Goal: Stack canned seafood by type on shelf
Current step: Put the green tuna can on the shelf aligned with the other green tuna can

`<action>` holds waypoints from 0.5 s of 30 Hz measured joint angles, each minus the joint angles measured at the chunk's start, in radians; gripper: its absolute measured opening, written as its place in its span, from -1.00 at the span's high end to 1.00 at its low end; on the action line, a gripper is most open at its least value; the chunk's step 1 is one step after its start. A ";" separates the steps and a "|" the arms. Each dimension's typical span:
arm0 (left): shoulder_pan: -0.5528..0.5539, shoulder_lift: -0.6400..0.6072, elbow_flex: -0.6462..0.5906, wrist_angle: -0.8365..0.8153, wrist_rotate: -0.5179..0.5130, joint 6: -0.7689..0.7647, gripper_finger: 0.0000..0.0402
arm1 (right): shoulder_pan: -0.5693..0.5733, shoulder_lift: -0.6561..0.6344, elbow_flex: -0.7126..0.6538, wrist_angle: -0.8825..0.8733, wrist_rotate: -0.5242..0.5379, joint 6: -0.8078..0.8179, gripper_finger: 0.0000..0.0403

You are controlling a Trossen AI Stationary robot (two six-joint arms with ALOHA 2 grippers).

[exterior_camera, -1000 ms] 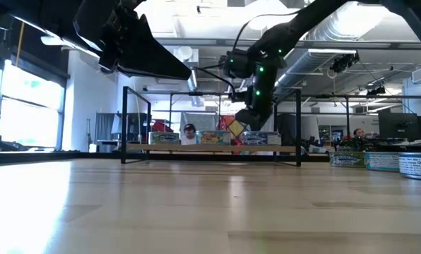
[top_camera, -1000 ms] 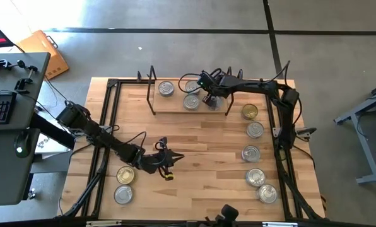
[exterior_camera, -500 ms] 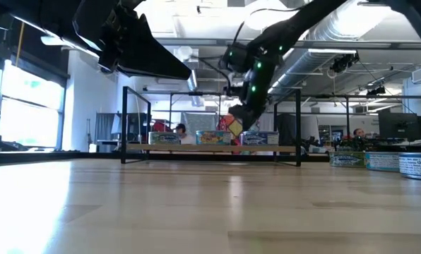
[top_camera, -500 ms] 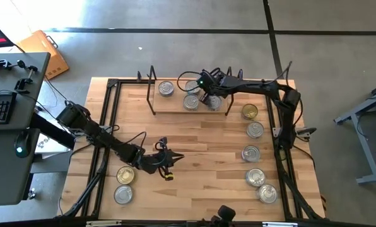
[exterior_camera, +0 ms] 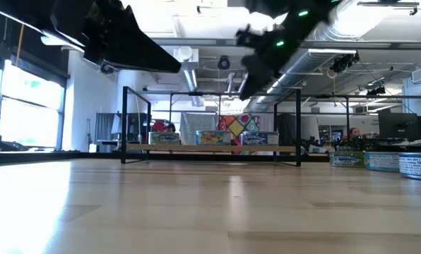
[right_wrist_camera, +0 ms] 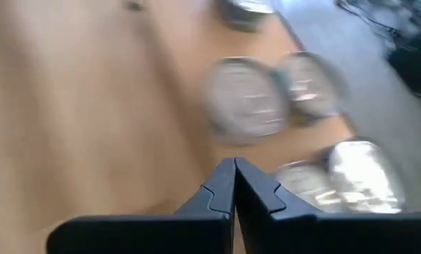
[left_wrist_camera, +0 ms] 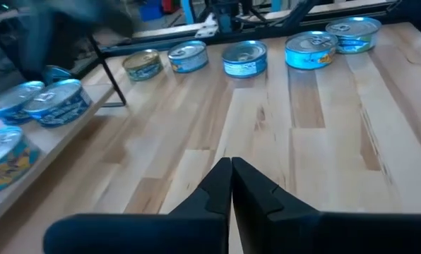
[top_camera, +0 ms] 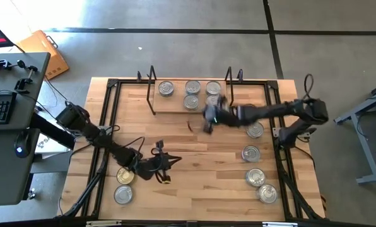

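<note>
The shelf [top_camera: 170, 108] stands at the table's far middle with several silver-topped tins [top_camera: 192, 87] on its board; in the low view they sit in a row [exterior_camera: 212, 137]. More canned seafood lies along the right edge [top_camera: 251, 153] and at the near left [top_camera: 125, 176]. My right gripper [top_camera: 204, 121] hangs shut and blurred just in front of the shelf, holding nothing; its wrist view shows the closed fingertips [right_wrist_camera: 234, 166] above blurred tins [right_wrist_camera: 246, 100]. My left gripper [top_camera: 173, 162] hovers shut over bare wood at the near left [left_wrist_camera: 231, 166].
The black table frame [top_camera: 110, 120] runs around the tabletop. The shelf's upright wire ends [exterior_camera: 124, 124] rise at both sides of its board. A gold-topped tin [top_camera: 125, 176] and a silver one [top_camera: 123, 194] lie beside the left arm. Bare wood [top_camera: 207, 164] spans the middle.
My right gripper has left the shelf, swinging quickly up and toward the near side, and now hangs in front of the board with shut fingers. The tins on the shelf stay where they were. My left arm has hardly moved.
</note>
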 joint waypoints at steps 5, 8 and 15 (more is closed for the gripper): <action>-0.012 0.000 0.000 -0.008 -0.020 0.000 1.00 | 0.258 -0.007 -0.280 0.491 0.016 0.195 1.00; 0.007 0.000 0.000 -0.007 -0.021 -0.004 1.00 | 0.369 0.063 -0.431 0.898 0.019 0.209 1.00; 0.073 0.000 0.000 -0.006 0.018 -0.154 1.00 | 0.490 0.206 -0.522 1.253 0.068 0.170 1.00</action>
